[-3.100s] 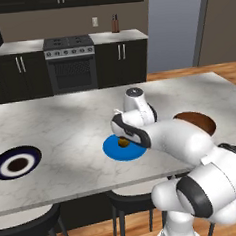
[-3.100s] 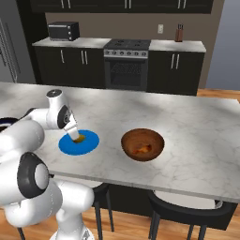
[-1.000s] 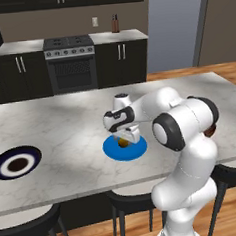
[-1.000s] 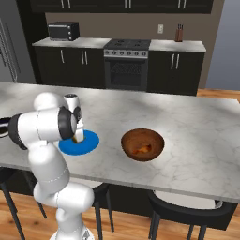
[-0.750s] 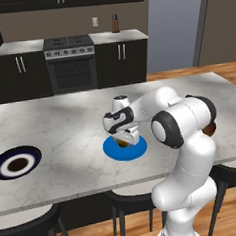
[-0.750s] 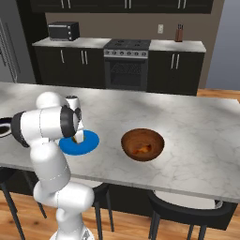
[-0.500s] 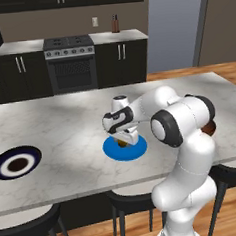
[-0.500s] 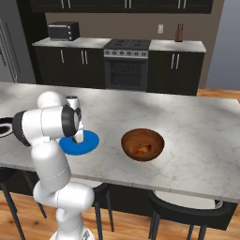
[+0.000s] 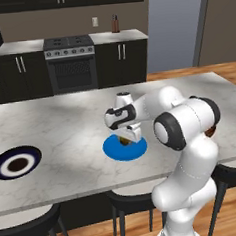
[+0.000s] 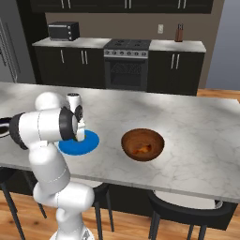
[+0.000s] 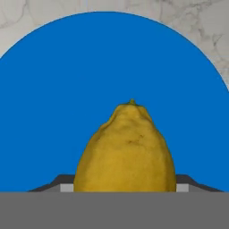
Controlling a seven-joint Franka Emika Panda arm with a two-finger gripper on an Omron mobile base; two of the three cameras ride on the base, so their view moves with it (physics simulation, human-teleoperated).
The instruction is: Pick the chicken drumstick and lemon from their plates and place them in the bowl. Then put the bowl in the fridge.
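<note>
Over the blue plate (image 9: 124, 148) on the table (image 9: 60, 129), I have the claw (image 9: 128, 137) down around the lemon (image 11: 125, 151). It grips it now. To the right sits the bowl (image 10: 142, 144), apparently holding the drumstick (image 10: 142, 149).

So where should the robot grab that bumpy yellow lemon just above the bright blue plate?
Probably across its fat middle, coming straight down from above. The bumpy yellow lemon is held on its side just above the bright blue plate, pointed tip away from the hand, so the widest part faces up. The gripper is already low over it, a finger either side.
</note>
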